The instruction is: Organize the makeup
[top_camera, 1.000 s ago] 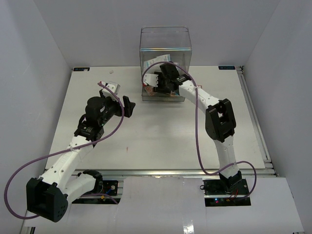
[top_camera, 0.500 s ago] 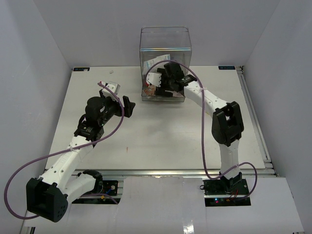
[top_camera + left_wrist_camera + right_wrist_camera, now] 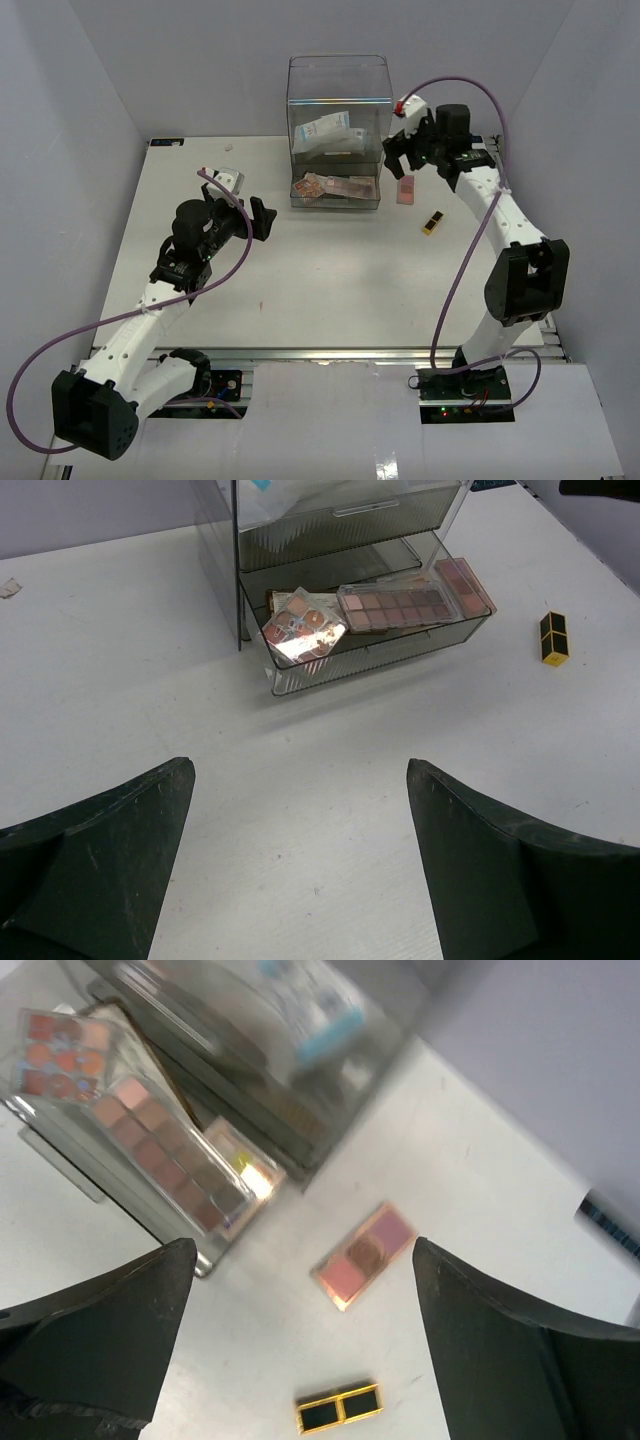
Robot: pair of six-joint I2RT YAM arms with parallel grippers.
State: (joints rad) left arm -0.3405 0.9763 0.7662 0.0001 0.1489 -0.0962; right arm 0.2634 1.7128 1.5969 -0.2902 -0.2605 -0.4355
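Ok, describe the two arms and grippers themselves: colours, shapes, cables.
The left arm and right arm have white links, bulky black joint housings and black bases. A thin purple cable loops loosely along each one, and the right one ends in a red-tipped plug. The left gripper and right gripper are black, with broad, wedge-shaped, lightly scuffed fingers.

White table (image 3: 330, 290), plain pale walls (image 3: 200, 60) — three sides, even light
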